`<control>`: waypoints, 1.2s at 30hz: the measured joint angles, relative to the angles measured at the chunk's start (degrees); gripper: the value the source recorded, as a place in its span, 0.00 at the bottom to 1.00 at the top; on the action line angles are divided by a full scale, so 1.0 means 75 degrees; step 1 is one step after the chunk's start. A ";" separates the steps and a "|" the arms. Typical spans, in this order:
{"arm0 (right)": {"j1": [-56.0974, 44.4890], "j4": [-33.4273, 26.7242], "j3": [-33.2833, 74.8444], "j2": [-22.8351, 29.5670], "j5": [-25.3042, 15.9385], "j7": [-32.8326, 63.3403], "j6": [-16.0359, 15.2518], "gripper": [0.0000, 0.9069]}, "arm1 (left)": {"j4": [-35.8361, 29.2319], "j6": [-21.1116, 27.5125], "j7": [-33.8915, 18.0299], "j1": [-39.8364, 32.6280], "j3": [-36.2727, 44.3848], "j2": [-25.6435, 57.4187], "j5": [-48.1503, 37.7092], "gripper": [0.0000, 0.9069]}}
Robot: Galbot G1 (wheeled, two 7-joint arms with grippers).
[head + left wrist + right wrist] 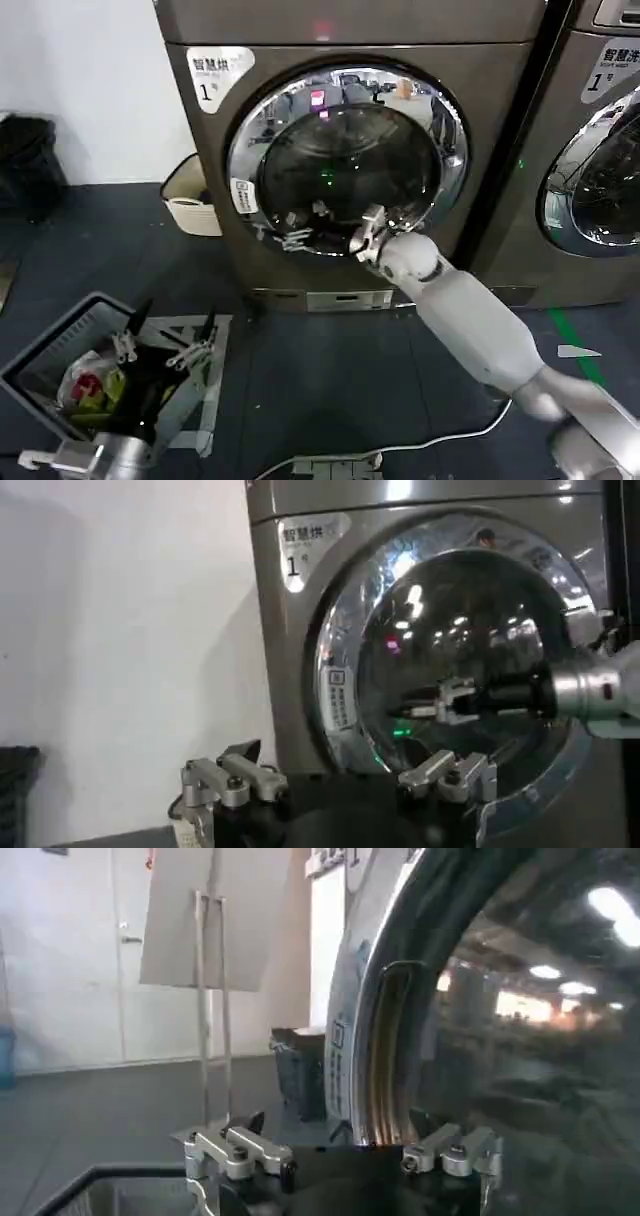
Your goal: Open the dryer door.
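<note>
Your door [345,160] sits shut and flush in the front of the left machine [200,170], its chrome ring unbroken all round the dark glass; the neighbouring machine's door [600,180] to the right is not your target; the right gripper [368,240] is at the lower part of the door, just against the glass and ring near the bottom left, with the pale forearm [470,320] stretched up to it from the lower right; in the left wrist view the same gripper [445,700] reaches in across the glass from the right, and its fingers look spread rather than pinching anything, though you cannot be sure there; in the right wrist view its own fingers [240,1148] stand apart, nothing between them, right beside the ring's inner edge [385,1048]; so you are in the approach step, lining up on the door's edge before any pull; the next move, by my reading, calls for getting a finger behind the ring or into its recess at the latch side, then pulling outward along the hinge arc; a straight tug risks slipping off the chrome; the left gripper [165,350] waits low at the left, above the basket [50,350], fingers spread, holding nothing
</note>
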 joint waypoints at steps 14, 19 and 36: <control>0.0657 -0.1056 -0.0413 0.0893 -0.0029 -0.0202 0.0099 1.00 | -0.0053 -0.0019 0.0007 0.0010 0.0006 -0.0046 0.0001 1.00; 0.0814 -0.1386 -0.0494 0.1177 -0.0044 -0.0273 0.0099 1.00 | -0.0064 -0.0022 0.0011 0.0021 0.0008 -0.0043 -0.0003 1.00; 0.0946 -0.1250 -0.0858 0.0970 0.0337 -0.1091 -0.0044 1.00 | 0.0596 -0.0050 -0.0205 -0.0789 -0.0515 0.0821 -0.1644 1.00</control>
